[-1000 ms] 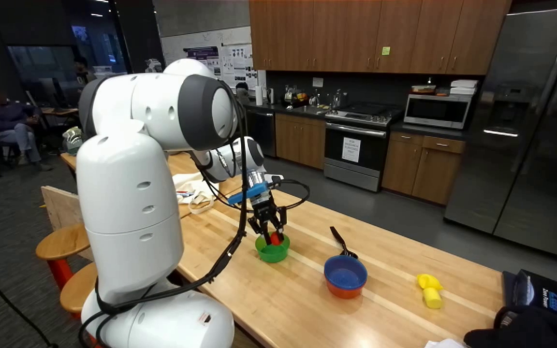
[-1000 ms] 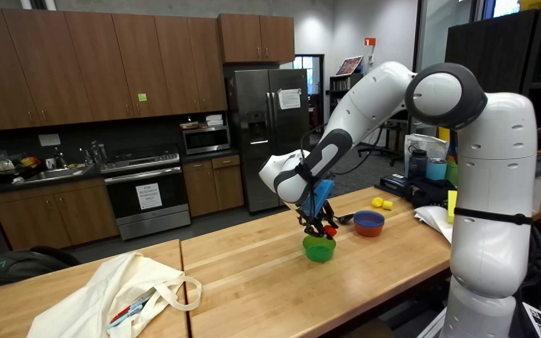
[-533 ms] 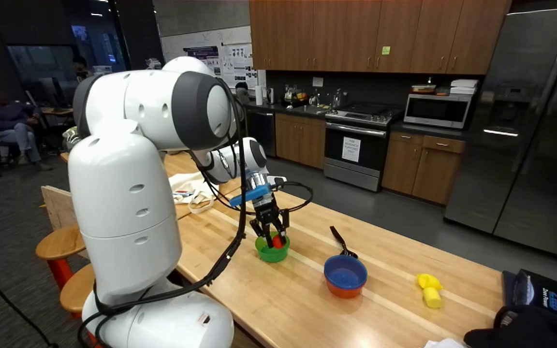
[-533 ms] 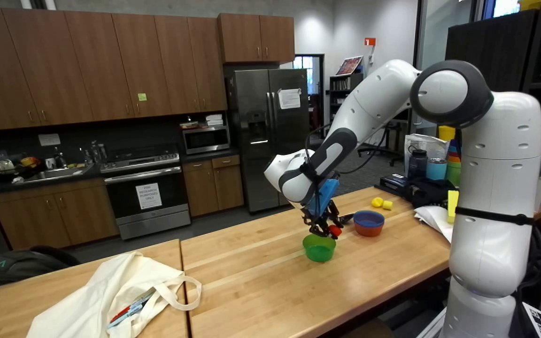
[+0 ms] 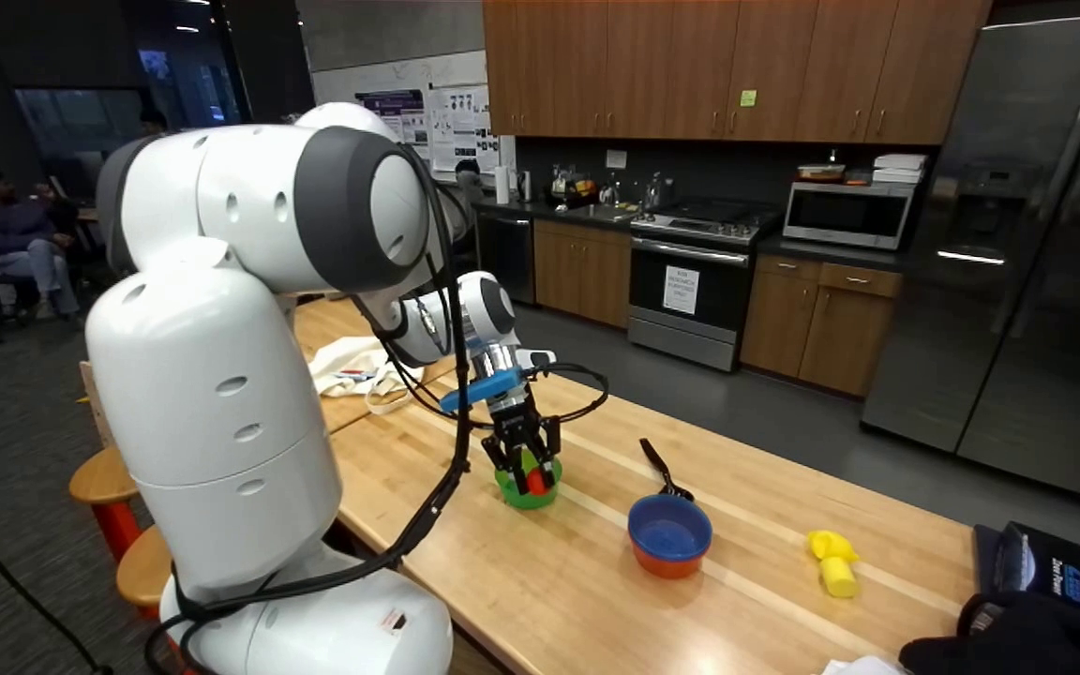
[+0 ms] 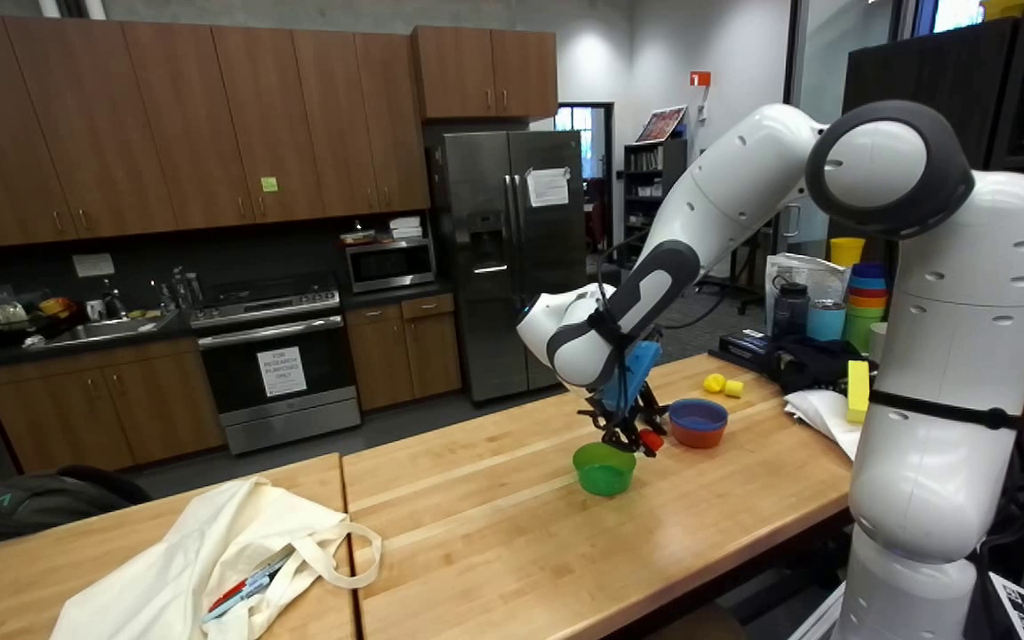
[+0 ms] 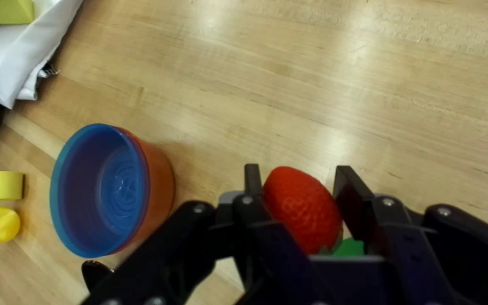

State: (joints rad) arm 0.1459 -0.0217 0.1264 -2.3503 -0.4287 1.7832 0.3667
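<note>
My gripper (image 7: 299,180) is shut on a red strawberry (image 7: 302,207) with green leaves, held tilted between the two black fingers. In an exterior view the gripper (image 6: 638,444) holds the strawberry (image 6: 652,439) above the table, just right of the rim of a green bowl (image 6: 605,477). In an exterior view the strawberry (image 5: 538,483) overlaps the green bowl (image 5: 529,501), held by the gripper (image 5: 534,476). A blue bowl (image 7: 100,190) sits nested in an orange bowl (image 7: 159,190), left of the gripper. They also show in an exterior view, blue (image 5: 669,527) over orange (image 5: 667,568).
A black spoon (image 5: 656,459) lies behind the nested bowls. A yellow rounded piece (image 5: 832,545) and a yellow cylinder (image 5: 838,578) lie farther along the table. A cream tote bag (image 6: 201,560) lies on the adjoining table. A black box (image 5: 1060,572) and dark cloth stand at the table's end.
The arm has swung the gripper and the held strawberry from over the green bowl to beside its rim, toward the nested bowls. The bowls have not moved.
</note>
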